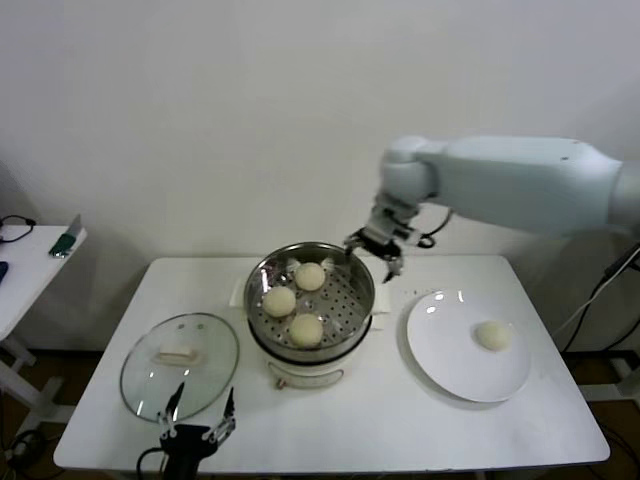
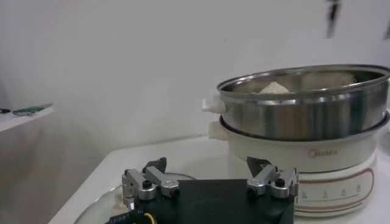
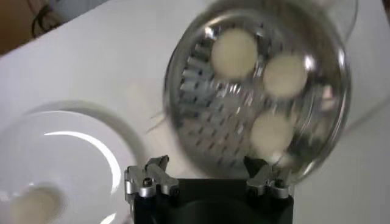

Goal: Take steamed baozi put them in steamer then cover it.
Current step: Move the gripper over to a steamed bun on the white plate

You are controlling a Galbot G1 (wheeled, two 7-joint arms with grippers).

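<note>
The steel steamer stands mid-table on its cream-white base and holds three cream-white baozi on the perforated tray. A fourth baozi lies on the white plate to the right. My right gripper is open and empty, hanging above the steamer's far right rim. Its wrist view shows the three baozi in the steamer and the plate's baozi. The glass lid lies left of the steamer. My left gripper is open and empty at the front edge beside the lid.
A side table with small items stands at far left. The steamer fills the right of the left wrist view. The white wall is close behind the table.
</note>
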